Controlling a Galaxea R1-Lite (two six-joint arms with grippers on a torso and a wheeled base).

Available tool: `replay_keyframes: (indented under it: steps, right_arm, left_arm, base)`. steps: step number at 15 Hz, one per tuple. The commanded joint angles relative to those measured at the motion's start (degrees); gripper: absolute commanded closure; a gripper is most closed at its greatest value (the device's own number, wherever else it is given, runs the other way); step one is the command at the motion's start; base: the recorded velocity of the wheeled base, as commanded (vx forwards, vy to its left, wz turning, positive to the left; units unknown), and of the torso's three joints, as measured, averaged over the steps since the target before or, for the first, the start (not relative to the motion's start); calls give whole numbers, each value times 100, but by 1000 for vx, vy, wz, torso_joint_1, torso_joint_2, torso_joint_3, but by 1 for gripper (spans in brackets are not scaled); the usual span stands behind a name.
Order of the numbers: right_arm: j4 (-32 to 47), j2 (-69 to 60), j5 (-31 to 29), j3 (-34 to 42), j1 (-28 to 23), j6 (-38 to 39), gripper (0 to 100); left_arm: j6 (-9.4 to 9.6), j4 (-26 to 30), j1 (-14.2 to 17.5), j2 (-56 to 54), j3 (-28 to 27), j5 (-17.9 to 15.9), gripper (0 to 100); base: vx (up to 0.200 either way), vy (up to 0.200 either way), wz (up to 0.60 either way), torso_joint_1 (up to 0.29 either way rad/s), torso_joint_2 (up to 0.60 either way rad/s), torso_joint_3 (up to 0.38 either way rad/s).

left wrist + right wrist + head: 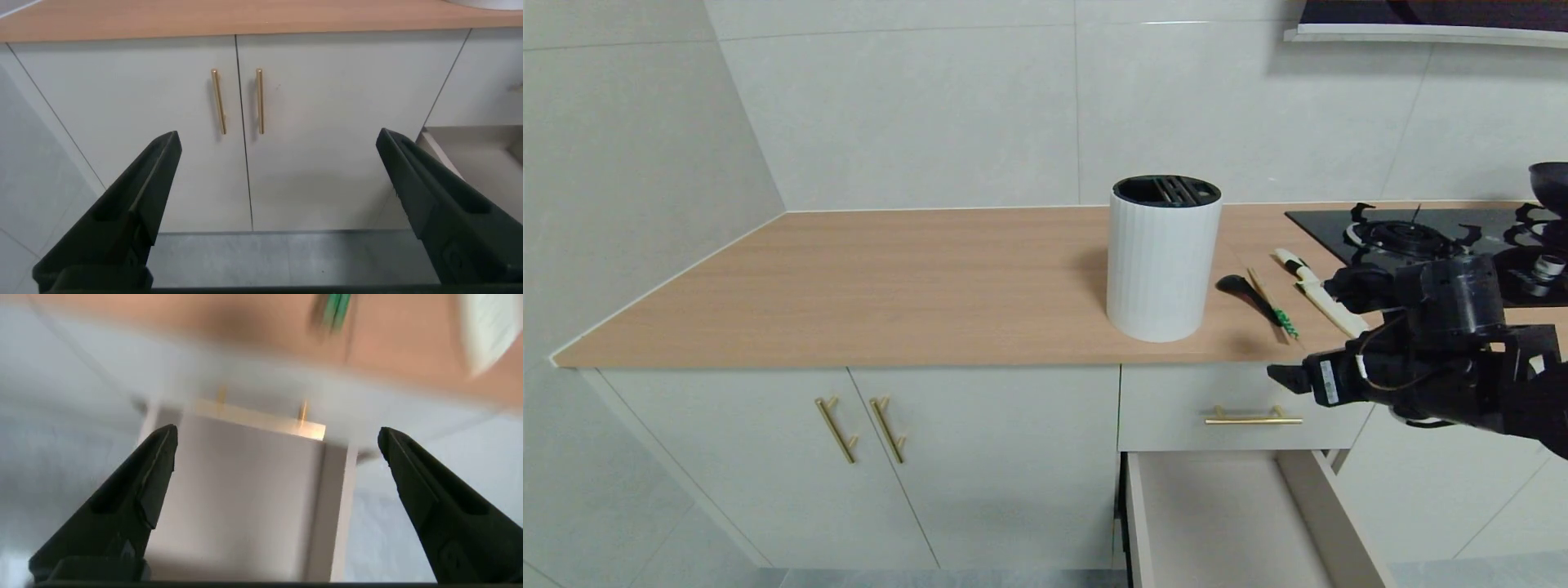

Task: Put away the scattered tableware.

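Black fingers of the right claw (276, 437) stand spread wide with nothing between them, hanging in front of the counter's edge and above the pulled-out lower drawer (1217, 514). Just past the claw, on the wooden countertop (890, 286), lies the scattered tableware. There is a black spoon (1233, 284), a pair of chopsticks with green ends (1287, 325) lying along its handle, and a white knife (1319, 294) beside them on the claw's right. On the claw's left, close by the spoon's bowl, stands a white ribbed utensil holder (1162, 269). Its black slotted top has nothing sticking out. Beyond the knife is the gas hob (1405, 233), and directly under the claw a shut drawer's gold handle (1252, 419). The left claw (278, 135), likewise spread and empty, hangs low facing the cabinet doors (245, 163), well apart from the tableware. As I judge it, nothing is stowed yet and the first pick is in hand. The next move calls for the right claw to rise over the edge, line its fingers across one thin handle and close low against the wood. Spoon and chopsticks lie so close that one may drag the other.
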Motion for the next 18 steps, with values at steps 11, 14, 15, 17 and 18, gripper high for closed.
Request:
replay_keyframes:
  steps: [11,14,15,17,18]
  right_arm:
    - [970,1022,-843,-1988,-6,1701,0]
    - [1049,1215,-870,-2067,-76,1754,0]
    - [1040,1286,-879,-2084,-94,1754,0]
    - [1014,1453,-879,-2102,-138,1754,0]
    - [935,1532,-879,-2102,-164,1754,0]
  left_arm:
    - [4,-1,2,7,0,-2,0]
    - [4,-1,2,7,0,-2,0]
    - [4,-1,2,7,0,-2,0]
    - [4,-1,2,7,0,-2,0]
    - [4,-1,2,7,0,-2,0]
  base:
    - [0,0,0,0,0,0]
    - [0,0,0,0,0,0]
    - [0,0,0,0,0,0]
    - [0,0,0,0,0,0]
    - [0,0,0,0,0,0]
